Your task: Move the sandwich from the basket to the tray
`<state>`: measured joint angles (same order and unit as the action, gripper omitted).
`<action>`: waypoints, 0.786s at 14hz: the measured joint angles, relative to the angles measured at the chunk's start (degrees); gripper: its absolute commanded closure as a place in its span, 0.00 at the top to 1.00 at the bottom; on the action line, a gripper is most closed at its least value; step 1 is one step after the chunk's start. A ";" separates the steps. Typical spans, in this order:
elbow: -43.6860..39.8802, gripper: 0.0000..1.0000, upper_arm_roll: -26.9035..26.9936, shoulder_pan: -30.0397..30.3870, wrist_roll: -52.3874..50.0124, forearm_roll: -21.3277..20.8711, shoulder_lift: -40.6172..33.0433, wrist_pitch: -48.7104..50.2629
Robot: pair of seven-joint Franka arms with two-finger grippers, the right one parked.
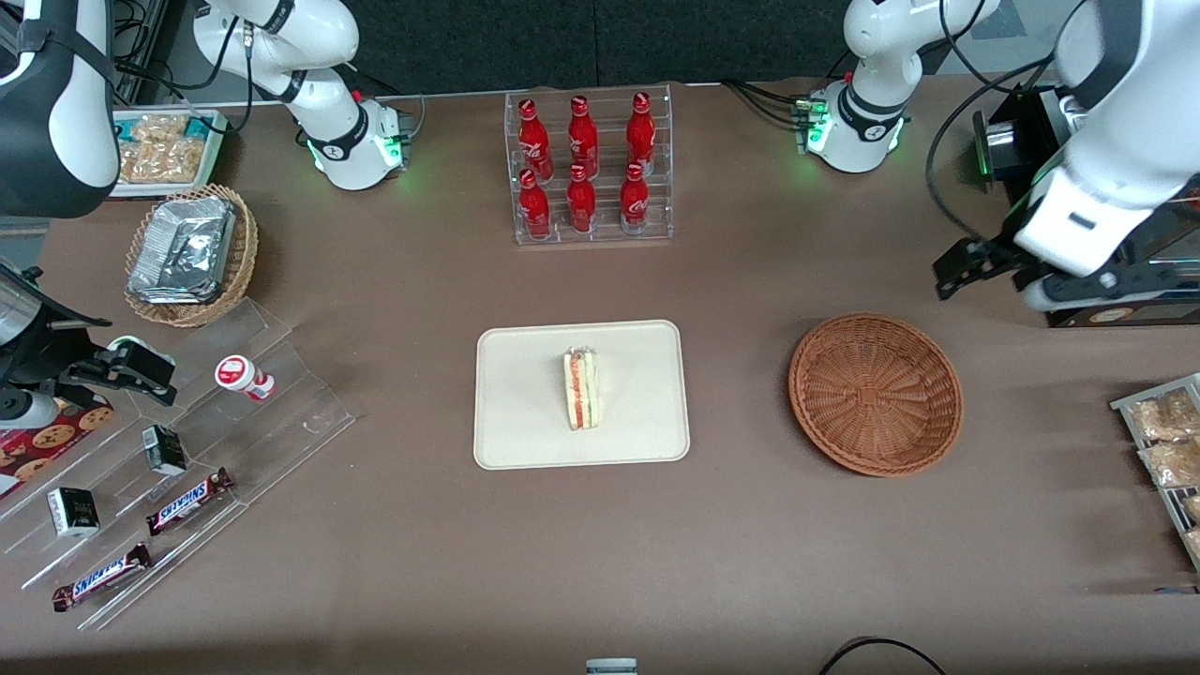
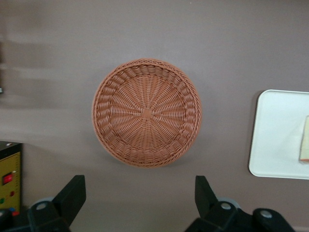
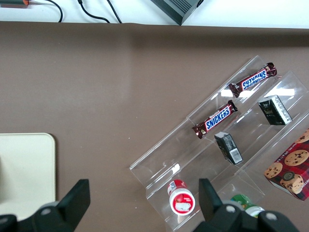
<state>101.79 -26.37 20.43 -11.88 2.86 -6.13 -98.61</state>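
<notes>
The sandwich point(image 1: 581, 389) stands on its edge in the middle of the cream tray point(image 1: 506, 441), red and green filling facing up. The reddish-brown wicker basket point(image 1: 877, 394) lies beside the tray, toward the working arm's end, with nothing in it. My left gripper point(image 1: 952, 274) hangs open above the table, farther from the front camera than the basket and holding nothing. In the left wrist view the gripper point(image 2: 139, 195) is well apart from the empty basket point(image 2: 146, 113), and the tray point(image 2: 277, 140) shows with a sliver of the sandwich point(image 2: 305, 145).
A clear rack of red bottles point(image 1: 589, 169) stands farther back than the tray. Toward the parked arm's end are a tan basket of foil containers point(image 1: 192, 253) and a clear stepped shelf with snack bars point(image 1: 187, 450). A snack rack point(image 1: 1167, 450) lies at the working arm's end.
</notes>
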 measured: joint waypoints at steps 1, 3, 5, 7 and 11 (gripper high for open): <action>-1.59 1.00 0.12 0.01 0.02 0.00 0.02 1.18; -3.78 1.00 0.14 0.01 0.02 0.00 0.04 2.66; -4.88 1.00 0.14 0.01 0.02 0.00 0.08 2.91; -5.40 1.00 0.14 0.00 0.03 0.00 0.21 2.91; -5.65 1.00 2.88 -3.40 0.08 0.00 0.34 2.92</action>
<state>96.14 -23.49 17.03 -11.80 2.86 -5.80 -95.69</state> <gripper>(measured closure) 0.000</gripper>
